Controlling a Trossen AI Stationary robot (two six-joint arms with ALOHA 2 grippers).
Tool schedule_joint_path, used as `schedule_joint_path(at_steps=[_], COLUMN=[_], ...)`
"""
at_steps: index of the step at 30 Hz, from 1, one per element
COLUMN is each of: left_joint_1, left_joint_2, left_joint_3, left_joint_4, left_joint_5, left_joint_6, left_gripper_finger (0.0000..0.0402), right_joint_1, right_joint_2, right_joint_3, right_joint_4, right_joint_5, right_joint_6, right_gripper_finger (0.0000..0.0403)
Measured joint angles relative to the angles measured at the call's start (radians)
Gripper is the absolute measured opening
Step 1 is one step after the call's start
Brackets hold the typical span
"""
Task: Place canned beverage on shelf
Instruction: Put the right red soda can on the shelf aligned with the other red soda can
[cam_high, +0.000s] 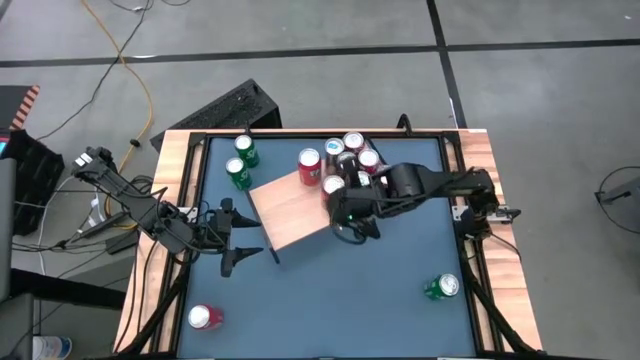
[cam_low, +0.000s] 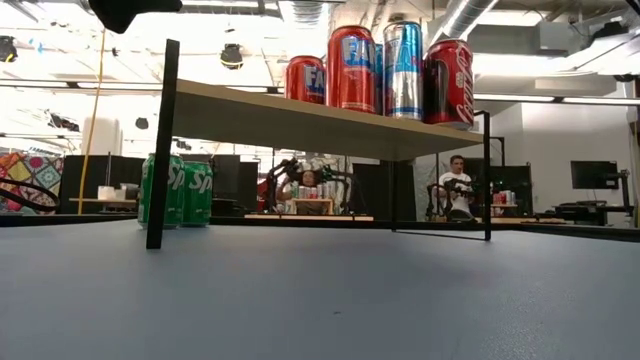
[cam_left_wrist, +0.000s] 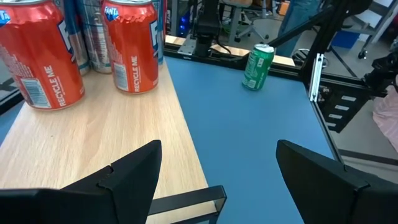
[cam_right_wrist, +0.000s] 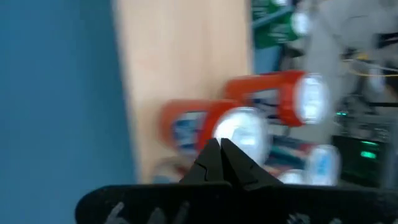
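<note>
The shelf (cam_high: 290, 212), a light wood board on thin black legs, stands mid-table. Several cans stand upright at its far right end: orange ones (cam_left_wrist: 130, 43), a red one (cam_low: 448, 82) and a blue-silver one (cam_low: 403, 70). My right gripper (cam_right_wrist: 221, 150) is shut with nothing in it. It hovers above that group (cam_high: 345, 210), over the silver top of an orange can (cam_right_wrist: 242, 134). My left gripper (cam_left_wrist: 217, 180) is open at the shelf's left end (cam_high: 245, 236), holding nothing.
Two green cans (cam_high: 241, 162) stand on the blue tabletop beyond the shelf's far left. A red can (cam_high: 205, 317) is near the front left corner. A green can (cam_high: 441, 288) is at the front right. People sit in the room behind the table (cam_low: 458, 185).
</note>
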Motion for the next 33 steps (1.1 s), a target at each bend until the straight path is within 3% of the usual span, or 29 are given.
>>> schedule_joint_path(at_steps=[4, 18, 33], left_joint_1=[0.000, 0.000, 0.000], left_joint_2=[0.000, 0.000, 0.000], left_joint_3=[0.000, 0.000, 0.000], left_joint_4=[0.001, 0.000, -0.001], left_joint_5=[0.000, 0.002, 0.002], left_joint_6=[-0.008, -0.018, -0.018], left_gripper_finger=[0.0303, 0.0303, 0.0303], right_joint_1=[0.030, -0.030, -0.108], right_joint_2=[0.001, 0.003, 0.002], right_joint_3=[-0.015, -0.298, -0.304], right_joint_4=[-0.024, 0.044, 0.187], right_joint_5=[-0.076, -0.076, -0.084], right_joint_6=[0.074, 0.098, -0.026], right_gripper_finger=[0.0000, 0.0000, 0.0000])
